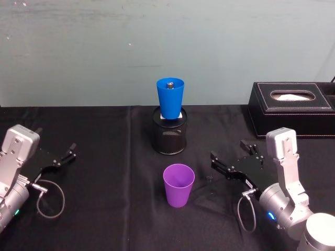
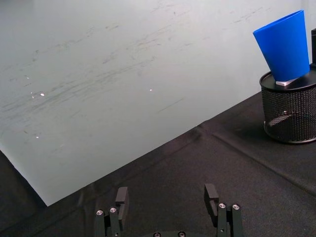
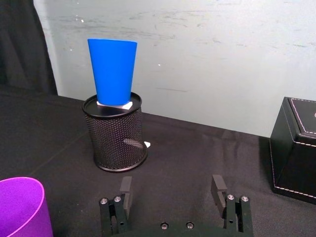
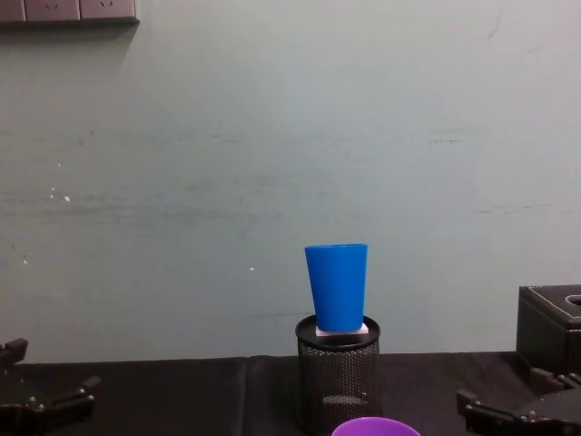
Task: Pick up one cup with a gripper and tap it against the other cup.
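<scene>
The purple cup [image 1: 178,184] stands upright and open-side up on the black cloth at the centre front; its rim also shows in the chest view [image 4: 375,427] and it sits at the edge of the right wrist view [image 3: 22,207]. Behind it the blue cup [image 1: 170,98] [image 4: 337,286] [image 3: 113,69] [image 2: 286,47] stands upright on a white piece atop a black mesh holder [image 1: 169,132]. My right gripper [image 1: 228,149] [image 3: 172,185] is open, low over the cloth, right of the purple cup and apart from it. My left gripper [image 1: 70,151] [image 2: 166,195] rests open at the far left.
A black tissue box [image 1: 293,107] [image 3: 294,148] stands at the back right, behind my right arm. A cable [image 1: 49,201] loops on the cloth beside my left wrist. A pale wall closes the table's far edge. Bare black cloth lies between the purple cup and both grippers.
</scene>
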{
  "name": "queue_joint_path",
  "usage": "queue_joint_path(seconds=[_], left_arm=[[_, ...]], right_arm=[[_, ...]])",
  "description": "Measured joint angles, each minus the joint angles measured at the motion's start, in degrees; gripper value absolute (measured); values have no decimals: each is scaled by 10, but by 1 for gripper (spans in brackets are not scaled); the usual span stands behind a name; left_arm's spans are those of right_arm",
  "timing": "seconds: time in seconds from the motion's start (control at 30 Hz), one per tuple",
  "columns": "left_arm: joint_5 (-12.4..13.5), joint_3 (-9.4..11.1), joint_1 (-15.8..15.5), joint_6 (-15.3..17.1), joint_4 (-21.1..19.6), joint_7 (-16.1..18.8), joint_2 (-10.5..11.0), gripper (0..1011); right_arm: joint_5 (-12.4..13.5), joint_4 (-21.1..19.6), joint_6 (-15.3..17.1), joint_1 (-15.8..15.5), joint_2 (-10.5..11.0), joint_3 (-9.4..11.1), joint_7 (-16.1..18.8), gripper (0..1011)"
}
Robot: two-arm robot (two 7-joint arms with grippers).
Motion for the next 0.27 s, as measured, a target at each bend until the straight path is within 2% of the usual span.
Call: queue_joint_path(seconds=[0.27], left_arm=[[0,0,0,0,0,0,0,1000]], right_arm=[[0,0,0,0,0,0,0,1002]])
